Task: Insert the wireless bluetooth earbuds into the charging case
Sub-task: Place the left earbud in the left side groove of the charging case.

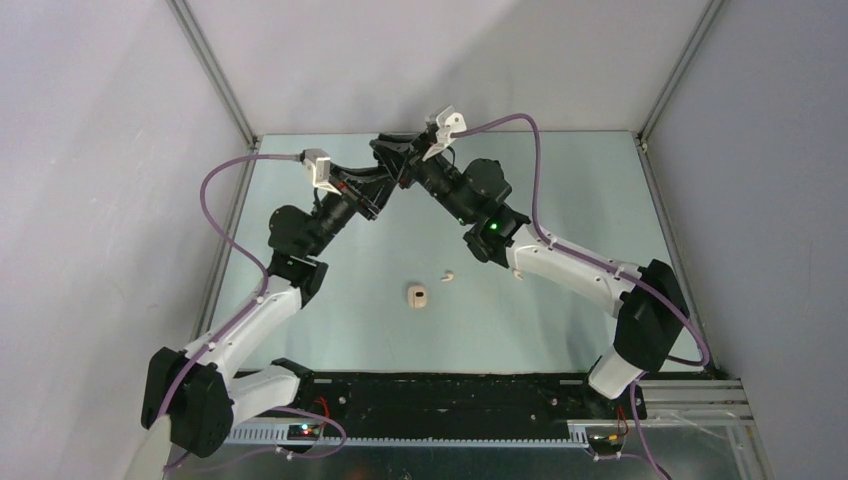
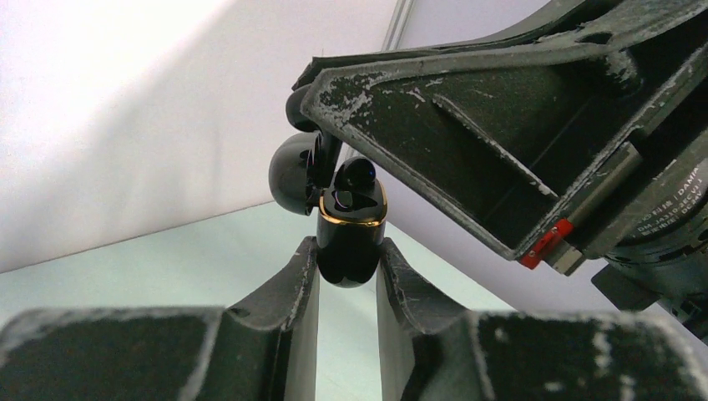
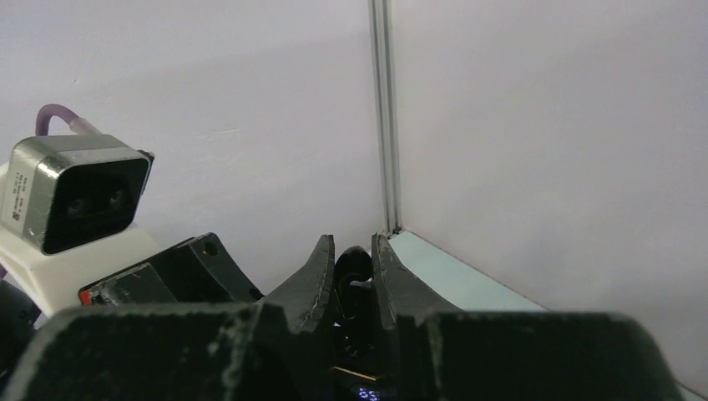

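My left gripper (image 2: 349, 251) is shut on the lower body of a black charging case (image 2: 351, 238) with a gold rim, and holds it up at the back centre of the table (image 1: 385, 185). The case's lid (image 2: 292, 171) hangs open to the left. A black earbud (image 2: 357, 174) sits at the case's mouth. My right gripper (image 3: 352, 251) reaches in from the right, shut on that black earbud (image 3: 353, 267). The case's gold rim (image 3: 361, 370) shows just below the earbud in the right wrist view.
A cream-white case (image 1: 418, 296) lies mid-table with a cream earbud (image 1: 448, 274) just to its right. Another small white piece (image 1: 517, 274) lies by the right forearm. Enclosure walls and corner posts stand close behind the grippers.
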Available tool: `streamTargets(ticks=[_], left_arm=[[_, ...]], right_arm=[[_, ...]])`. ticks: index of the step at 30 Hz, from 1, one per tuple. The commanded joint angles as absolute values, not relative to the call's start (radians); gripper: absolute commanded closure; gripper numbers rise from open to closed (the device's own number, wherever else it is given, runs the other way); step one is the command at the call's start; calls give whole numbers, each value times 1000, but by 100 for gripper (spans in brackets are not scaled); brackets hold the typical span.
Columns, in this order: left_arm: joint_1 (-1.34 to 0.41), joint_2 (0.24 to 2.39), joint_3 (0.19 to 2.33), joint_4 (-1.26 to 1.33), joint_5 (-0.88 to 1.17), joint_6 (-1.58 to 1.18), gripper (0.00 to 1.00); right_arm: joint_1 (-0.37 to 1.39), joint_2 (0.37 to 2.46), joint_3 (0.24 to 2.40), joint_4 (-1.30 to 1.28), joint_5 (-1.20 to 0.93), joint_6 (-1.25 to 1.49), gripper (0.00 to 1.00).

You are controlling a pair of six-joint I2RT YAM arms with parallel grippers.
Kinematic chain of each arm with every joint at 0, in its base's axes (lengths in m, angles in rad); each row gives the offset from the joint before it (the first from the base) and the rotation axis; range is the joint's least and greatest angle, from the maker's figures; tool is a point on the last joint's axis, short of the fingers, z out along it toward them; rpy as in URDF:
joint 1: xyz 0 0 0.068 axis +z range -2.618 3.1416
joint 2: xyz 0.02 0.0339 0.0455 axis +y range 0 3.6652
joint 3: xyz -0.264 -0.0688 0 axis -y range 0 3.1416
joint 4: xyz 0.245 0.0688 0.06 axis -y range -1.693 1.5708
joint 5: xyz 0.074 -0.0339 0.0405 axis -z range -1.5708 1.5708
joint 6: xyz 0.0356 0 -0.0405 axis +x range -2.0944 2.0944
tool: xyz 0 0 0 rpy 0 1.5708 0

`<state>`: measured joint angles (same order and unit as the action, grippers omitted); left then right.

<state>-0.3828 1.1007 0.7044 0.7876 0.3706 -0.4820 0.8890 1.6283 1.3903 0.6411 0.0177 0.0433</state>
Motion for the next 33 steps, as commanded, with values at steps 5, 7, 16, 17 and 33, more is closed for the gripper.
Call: streamTargets(ticks=[5, 7, 16, 17, 33], left_arm=[[-373, 1089, 746, 830, 370, -504, 100], [-372, 1090, 747, 830, 363, -512, 100], [-368, 1094, 758, 828, 369, -516, 100], [-368, 1094, 760, 828, 368, -517, 100], [-353, 1095, 767, 819, 353, -519, 100]], right_arm=[[879, 1591, 1394, 686, 13, 4, 100], [880, 1592, 1393, 684, 12, 4, 100], [885, 1586, 1387, 677, -41, 39, 100], [885, 1584, 1386, 677, -44, 40, 100], [884, 1571, 1381, 662, -40, 37, 100]])
